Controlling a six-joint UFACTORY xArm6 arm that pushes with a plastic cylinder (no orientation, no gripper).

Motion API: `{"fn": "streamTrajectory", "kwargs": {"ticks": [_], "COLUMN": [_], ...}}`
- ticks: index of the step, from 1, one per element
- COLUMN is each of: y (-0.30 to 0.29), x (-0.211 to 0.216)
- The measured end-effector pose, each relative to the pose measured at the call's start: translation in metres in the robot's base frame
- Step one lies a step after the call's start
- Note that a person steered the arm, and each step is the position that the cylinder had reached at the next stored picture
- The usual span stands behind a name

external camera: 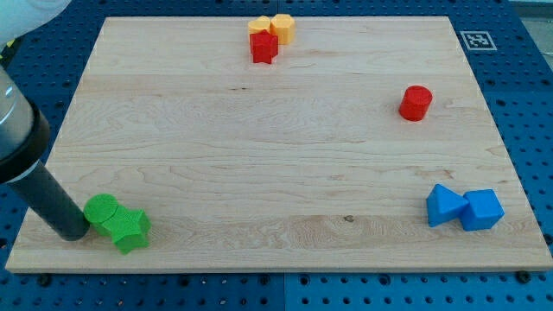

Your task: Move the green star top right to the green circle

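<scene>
The green star (130,229) lies near the board's bottom left corner. The green circle (103,210) sits touching it on its upper left. My tip (73,231) is at the end of the dark rod coming in from the view's left. It rests just left of the green circle, touching or nearly touching it.
A red block (263,47), an orange block (282,28) and another orange block (258,26) cluster at the top middle. A red cylinder (416,103) stands at the right. Two blue blocks (445,206) (482,209) sit at the bottom right. The wooden board (259,155) ends close below the star.
</scene>
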State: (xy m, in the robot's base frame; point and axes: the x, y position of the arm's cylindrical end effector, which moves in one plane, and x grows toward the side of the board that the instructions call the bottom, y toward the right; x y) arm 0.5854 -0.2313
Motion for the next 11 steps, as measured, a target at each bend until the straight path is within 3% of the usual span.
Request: {"fn": "streamTrajectory", "kwargs": {"ticks": [6, 10, 11], "y": [0.03, 0.138, 0.153], "x": [0.016, 0.011, -0.019]}}
